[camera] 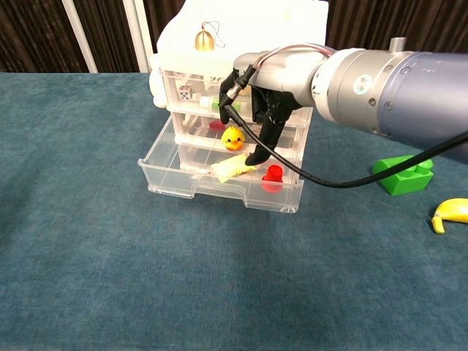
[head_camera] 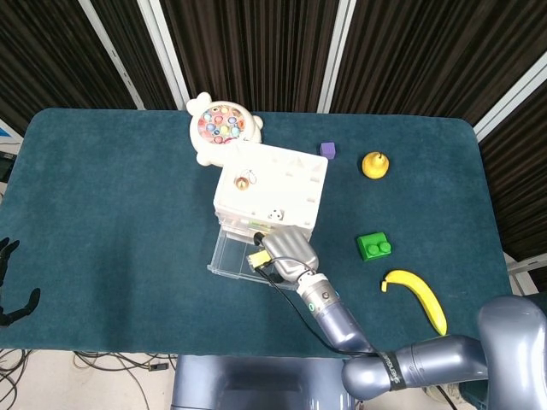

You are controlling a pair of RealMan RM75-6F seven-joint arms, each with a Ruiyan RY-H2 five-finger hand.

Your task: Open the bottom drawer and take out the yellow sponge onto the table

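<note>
Right hand [camera: 265,110] reached into the open bottom drawer [camera: 191,185], fingertips by the yellow sponge [camera: 232,169]; whether it had a grip, can't tell. Risk: sponge slips against the drawer's front wall.

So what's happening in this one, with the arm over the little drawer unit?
The right hand is reaching down into the pulled-out bottom drawer of the clear drawer unit, with a fingertip at the yellow sponge. The sponge lies inside the drawer beside a red piece; whether it is gripped yet is unclear. A banana and a green block sit on the table to the side.
</note>
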